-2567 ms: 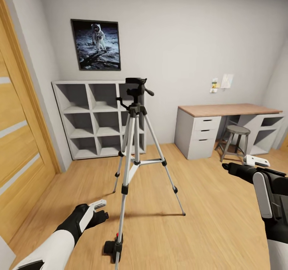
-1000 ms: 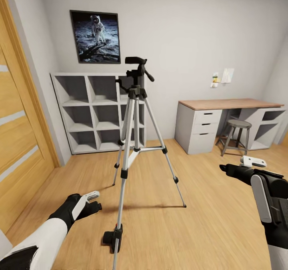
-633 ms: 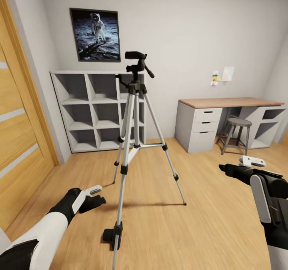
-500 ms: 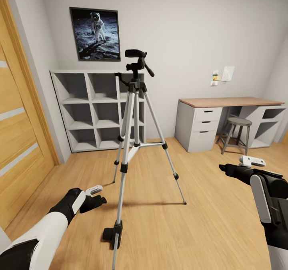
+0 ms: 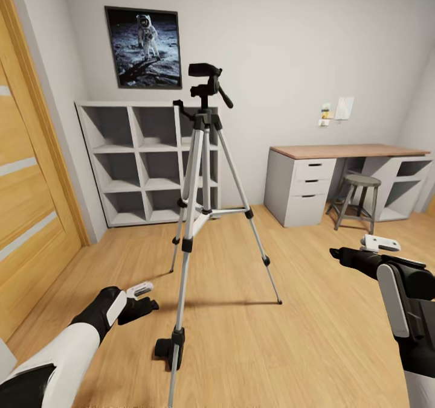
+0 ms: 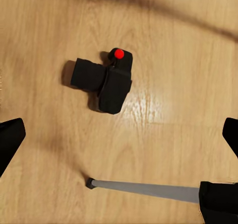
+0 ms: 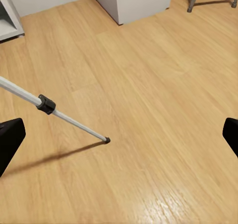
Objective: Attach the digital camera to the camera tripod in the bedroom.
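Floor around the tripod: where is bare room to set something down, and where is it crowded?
Bare planks lie between the camera tripod and the desk. It is crowded at the tripod's near leg, where the digital camera lies beside the foot, under the left gripper.

Light grey walls (image 5: 290, 40); light wooden plank floor (image 5: 314, 311). Oak door (image 5: 27, 197), frosted stripes. Astronaut picture (image 5: 144, 47) above grey cube shelves (image 5: 142, 163). Wood-topped desk (image 5: 338, 178) with drawers; round stool (image 5: 357, 200) beside it.
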Tool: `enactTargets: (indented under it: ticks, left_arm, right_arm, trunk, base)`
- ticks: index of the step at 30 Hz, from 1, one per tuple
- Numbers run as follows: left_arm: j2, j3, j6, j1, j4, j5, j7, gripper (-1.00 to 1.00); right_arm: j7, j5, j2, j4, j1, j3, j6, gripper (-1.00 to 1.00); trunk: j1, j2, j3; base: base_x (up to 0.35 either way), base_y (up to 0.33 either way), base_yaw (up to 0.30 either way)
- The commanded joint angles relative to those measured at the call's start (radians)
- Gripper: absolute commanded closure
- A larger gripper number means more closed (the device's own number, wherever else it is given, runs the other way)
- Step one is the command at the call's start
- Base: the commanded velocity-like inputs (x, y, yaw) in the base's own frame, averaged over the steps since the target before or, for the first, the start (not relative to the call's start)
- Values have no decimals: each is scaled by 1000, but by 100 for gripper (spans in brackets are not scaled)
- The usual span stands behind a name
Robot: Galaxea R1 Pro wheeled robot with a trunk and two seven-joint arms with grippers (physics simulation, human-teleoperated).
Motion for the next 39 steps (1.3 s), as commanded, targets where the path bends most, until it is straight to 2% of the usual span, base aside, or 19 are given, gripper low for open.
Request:
enactTargets:
  ticks: [1,16,33,39]
  left_arm:
    - [0,5,6,0,-1,3,-1,-100]
    - [4,5,5,10,-1,1,0,-100]
    - [9,5,6,17,-2,-1,0,-100]
    - [19,7,7,19,-2,0,0,-100]
  right_arm:
    - [-10,-11,0,-1,-1,2,4,-100]
    - [-11,-11,-1,0,-1,10,4,-100]
    - [-10,-9,4,0,-1,11,4,-100]
    - [-10,-9,4,0,-1,12,4,-100]
  trunk:
    - [4,-8,-4]
    - [61,-113,-51]
    - [69,-117,-117]
    - [72,-118,-140]
  base:
    - [0,0,0]
    - [0,0,0]
    - [0,0,0]
    - [0,0,0]
